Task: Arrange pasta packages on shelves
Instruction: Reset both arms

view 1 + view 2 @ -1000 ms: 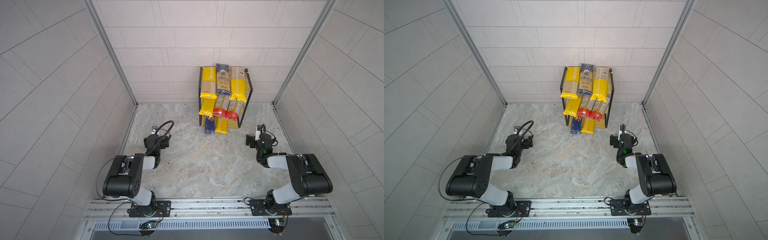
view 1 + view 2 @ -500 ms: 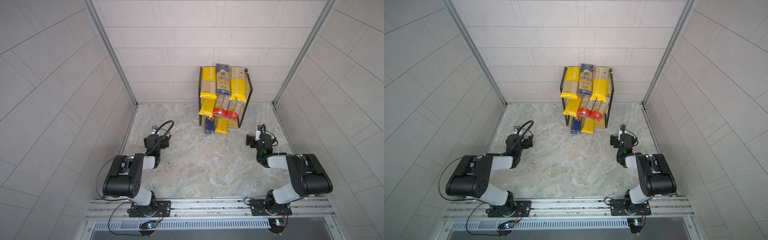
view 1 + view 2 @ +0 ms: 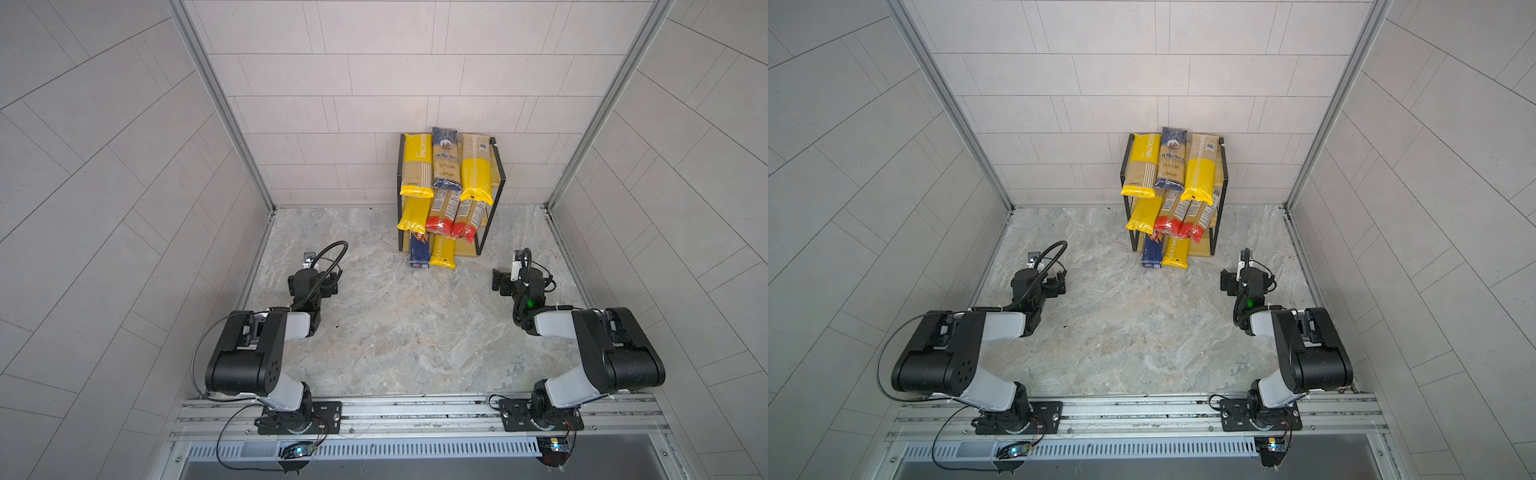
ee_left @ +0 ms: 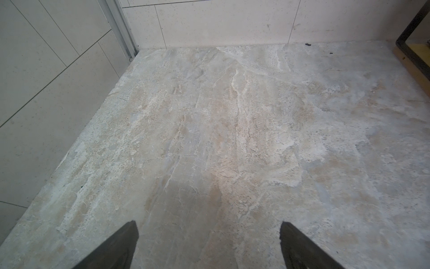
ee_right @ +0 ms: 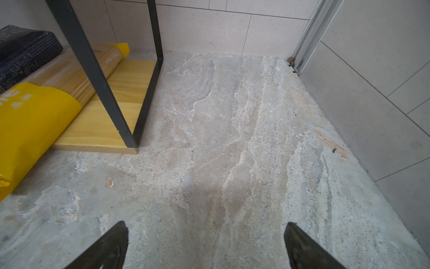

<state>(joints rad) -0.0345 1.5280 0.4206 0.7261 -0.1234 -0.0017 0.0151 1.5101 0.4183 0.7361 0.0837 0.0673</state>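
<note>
Staying parted, unmoved, left gripper point(image 4: 208, 224), right gripper point(image 5: 206, 224)

Robot lab test cell, dressed as a mini shop corner. Marble-look floor slab point(image 3: 395, 332) under left gripper point(image 4: 208, 224) and right gripper point(image 5: 206, 224). Pale tiled wall panels point(image 3: 374, 83) box in three sides, joined by aluminium corner posts point(image 3: 218, 95): back panel ahead of both grippers, side panels on their outer sides. Behind them, lab hardware: aluminium mounting rail point(image 3: 415, 409) carrying both arm bases point(image 3: 286, 415), slotted cable duct point(image 3: 415, 449), small lit circuit boards point(image 3: 297, 451). Shop prop: small rack point(image 5: 93, 69), wooden boards in black metal frame, loaded with spaghetti packs point(image 3: 415, 166), ahead of right gripper toward its inner side, against back panel.
</note>
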